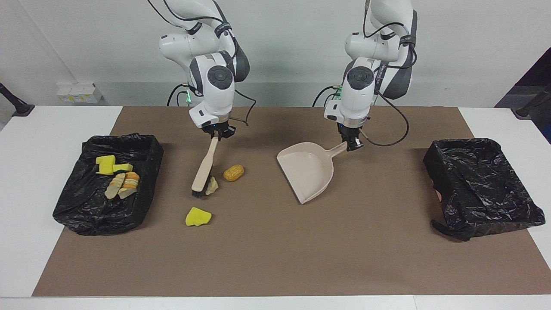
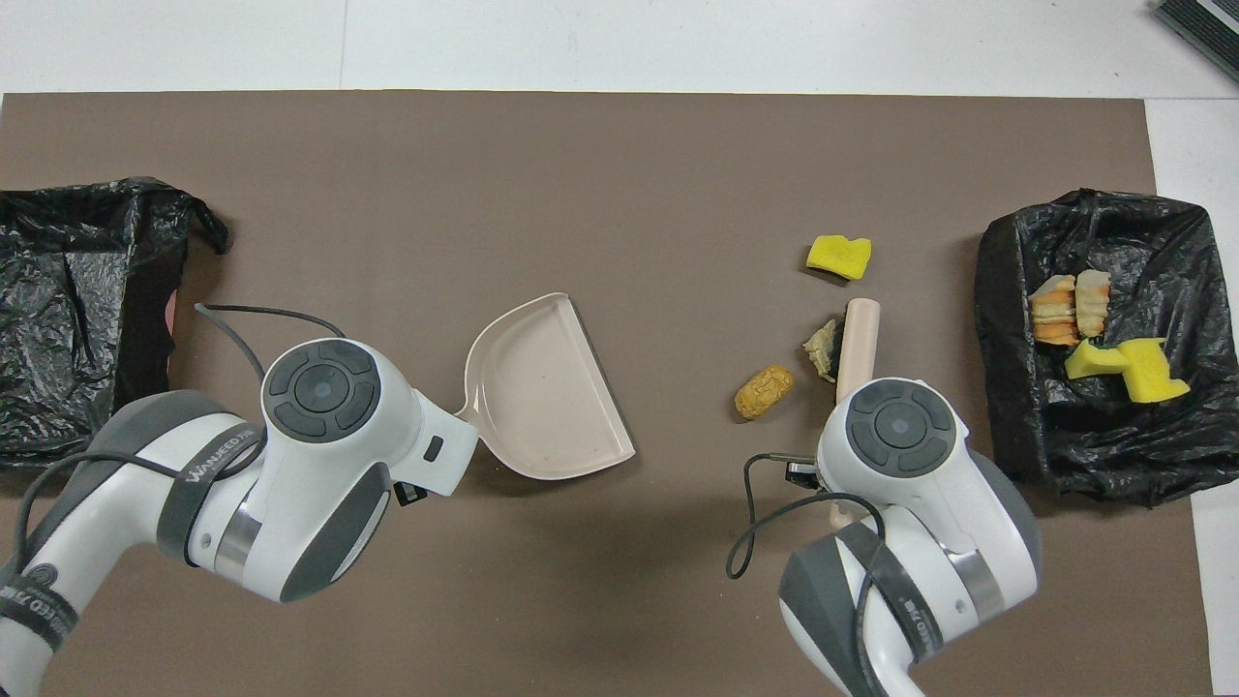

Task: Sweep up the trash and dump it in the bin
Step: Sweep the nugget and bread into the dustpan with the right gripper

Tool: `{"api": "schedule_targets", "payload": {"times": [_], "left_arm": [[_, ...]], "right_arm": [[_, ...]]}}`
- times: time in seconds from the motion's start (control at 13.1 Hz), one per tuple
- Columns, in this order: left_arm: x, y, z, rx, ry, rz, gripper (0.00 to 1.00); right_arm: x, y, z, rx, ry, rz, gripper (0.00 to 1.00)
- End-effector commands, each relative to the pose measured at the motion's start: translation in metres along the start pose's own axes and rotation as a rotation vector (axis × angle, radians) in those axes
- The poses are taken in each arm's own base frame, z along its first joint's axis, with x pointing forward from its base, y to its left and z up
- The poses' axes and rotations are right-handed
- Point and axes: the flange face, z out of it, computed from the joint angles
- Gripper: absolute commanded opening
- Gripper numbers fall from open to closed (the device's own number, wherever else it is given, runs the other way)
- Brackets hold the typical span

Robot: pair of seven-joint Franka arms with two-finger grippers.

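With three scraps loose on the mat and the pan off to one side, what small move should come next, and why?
Probably the right gripper should drag the brush toward the dustpan. Its bristles sit beside the cream chunk, on the side away from the pan, with the orange-brown lump between them. The left gripper holds the dustpan's handle, mouth low.
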Motion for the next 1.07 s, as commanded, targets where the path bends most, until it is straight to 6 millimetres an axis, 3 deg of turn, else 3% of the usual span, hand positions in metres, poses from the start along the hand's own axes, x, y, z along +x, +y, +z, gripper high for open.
{"api": "schedule_targets", "payload": {"times": [0.0,0.15,0.53,0.76,0.99], "left_arm": [[0.002,0.022,0.0,0.023,-0.012,-0.025,0.0],[0.003,0.021,0.001,0.024,-0.01,-0.037,0.0],[0.002,0.021,0.002,0.021,-0.012,-0.046,0.0],[0.002,0.021,0.001,0.021,-0.012,-0.047,0.0],[0.003,0.021,0.001,0.027,-0.004,-0.047,0.0]], "right_arm": [[0.003,0.008,-0.025,-0.025,0.008,-0.033,0.0],[0.014,0.027,-0.032,-0.051,0.005,-0.089,0.0],[0.04,0.078,-0.004,-0.029,0.004,-0.269,0.0],[0.034,0.066,0.0,-0.015,-0.015,-0.298,0.0],[0.01,0.038,0.0,0.076,-0.074,-0.289,0.0]]}}
